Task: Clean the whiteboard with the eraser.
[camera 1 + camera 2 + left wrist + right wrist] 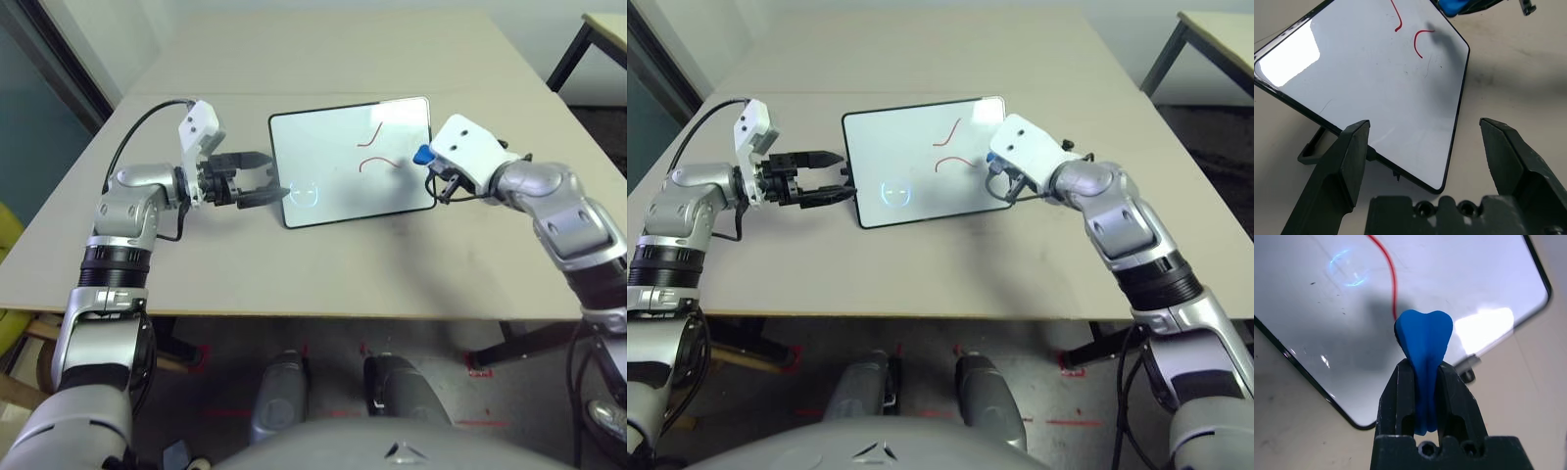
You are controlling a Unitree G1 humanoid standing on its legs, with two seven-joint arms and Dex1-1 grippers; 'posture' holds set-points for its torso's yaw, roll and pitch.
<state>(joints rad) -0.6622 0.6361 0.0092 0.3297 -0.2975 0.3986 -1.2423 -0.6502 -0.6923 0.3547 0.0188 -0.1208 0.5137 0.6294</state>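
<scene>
We are finding the whiteboard (353,162) lying propped on its rear stand near the middle of the table (323,264), two red squiggles (375,147) showing toward its right edge. Our right gripper (1422,382) is clamping the blue eraser (1423,340) over that right edge, beside the squiggles. Our left gripper (1425,147) is standing wide open and empty at the board's left edge, fingers (1347,156) straddling the near-left corner.
</scene>
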